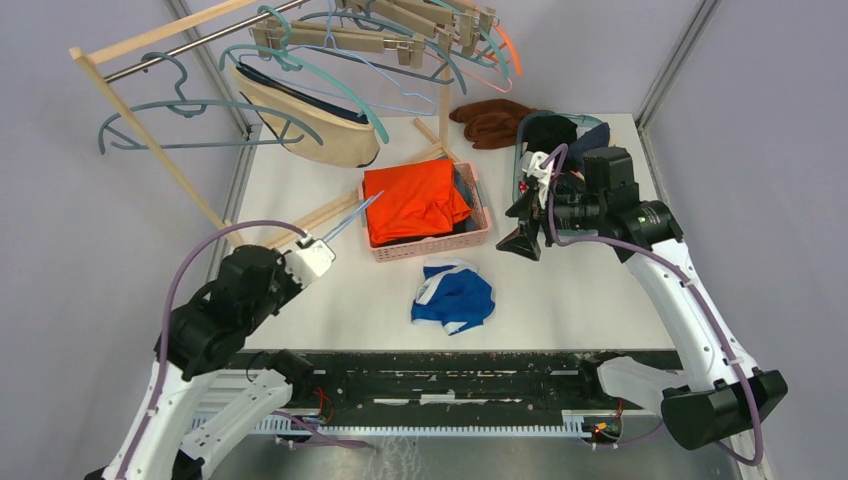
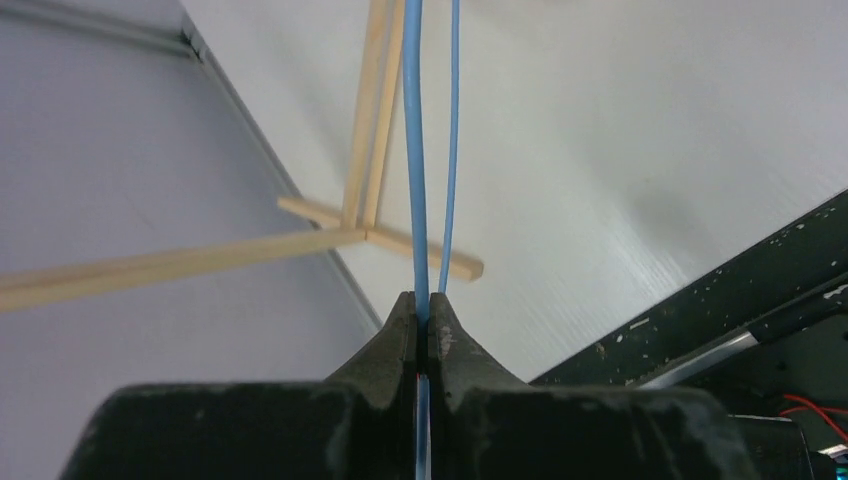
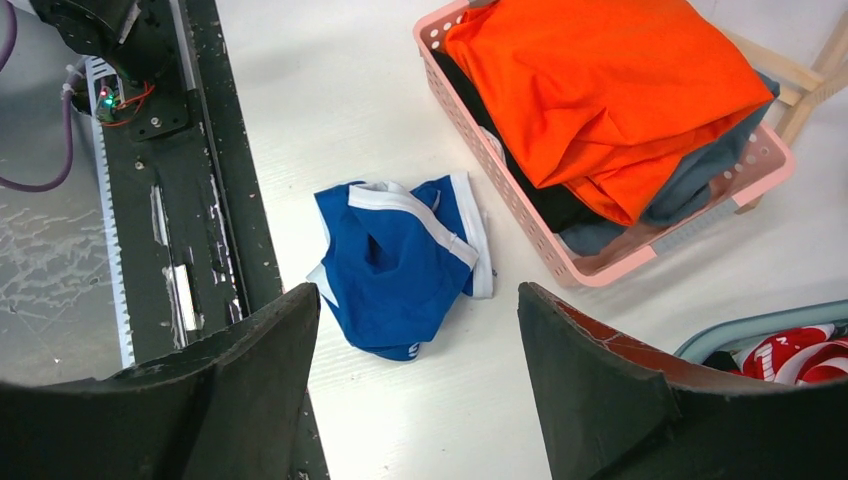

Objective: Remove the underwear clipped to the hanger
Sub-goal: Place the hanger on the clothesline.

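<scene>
Beige underwear (image 1: pixel 325 128) with a dark navy pair (image 1: pixel 262 75) behind it hangs clipped to a teal hanger (image 1: pixel 330 75) on the rack at the back left. Royal blue underwear with white bands (image 1: pixel 453 297) lies crumpled on the table, also in the right wrist view (image 3: pixel 395 265). My left gripper (image 1: pixel 322 247) is shut on a thin light-blue hanger (image 1: pixel 350 215), whose two wires run up from the jaws (image 2: pixel 418 150). My right gripper (image 1: pixel 523 238) is open and empty, hovering above the table right of the blue underwear (image 3: pixel 418 292).
A pink basket (image 1: pixel 478 232) holds the large orange garment (image 1: pixel 412 198). A brown cloth (image 1: pixel 492 120) lies at the back. A teal-rimmed bin (image 1: pixel 521 150) with dark clothes stands back right. The wooden rack's base (image 2: pixel 370 235) rests on the table's left part.
</scene>
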Controlling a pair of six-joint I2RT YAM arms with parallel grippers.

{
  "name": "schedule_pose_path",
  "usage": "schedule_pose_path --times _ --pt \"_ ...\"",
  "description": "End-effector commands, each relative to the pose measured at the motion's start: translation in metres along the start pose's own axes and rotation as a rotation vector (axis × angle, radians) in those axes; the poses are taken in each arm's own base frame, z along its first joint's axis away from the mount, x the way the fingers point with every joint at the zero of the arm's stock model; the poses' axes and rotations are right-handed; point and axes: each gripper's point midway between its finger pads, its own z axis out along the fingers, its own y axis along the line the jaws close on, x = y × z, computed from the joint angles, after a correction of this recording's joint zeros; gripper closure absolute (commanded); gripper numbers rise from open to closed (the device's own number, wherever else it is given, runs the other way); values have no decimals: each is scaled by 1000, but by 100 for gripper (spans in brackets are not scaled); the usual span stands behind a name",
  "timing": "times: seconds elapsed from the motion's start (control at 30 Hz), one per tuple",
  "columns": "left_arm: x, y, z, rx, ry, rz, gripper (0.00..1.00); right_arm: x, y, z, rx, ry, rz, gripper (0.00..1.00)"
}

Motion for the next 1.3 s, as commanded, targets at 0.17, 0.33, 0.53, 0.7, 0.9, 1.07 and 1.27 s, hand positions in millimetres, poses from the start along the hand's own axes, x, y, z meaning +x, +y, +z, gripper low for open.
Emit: schedule_pose_path --times 0.17,0.33,0.53,0.7,0.9,1.07,1.27 --pt "23 15 6 -100 153 -270 97 -9 -11 2 18 -8 -31 19" --pt "34 26 -3 -167 196 -330 97 -6 -10 5 0 -7 -27 19" --pt "37 29 -19 -203 177 -416 97 -6 -6 9 -24 -5 -32 19" --pt "43 33 -33 -267 161 -485 97 -8 3 16 -69 12 -46 19" --pt "33 46 -60 -387 67 -564 97 -5 14 22 -111 41 -93 19" --pt "23 60 -79 -474 20 -640 97 -1 22 26 -124 69 -127 19" --pt "34 80 -81 -566 95 -714 97 1 28 26 -118 79 -169 19"
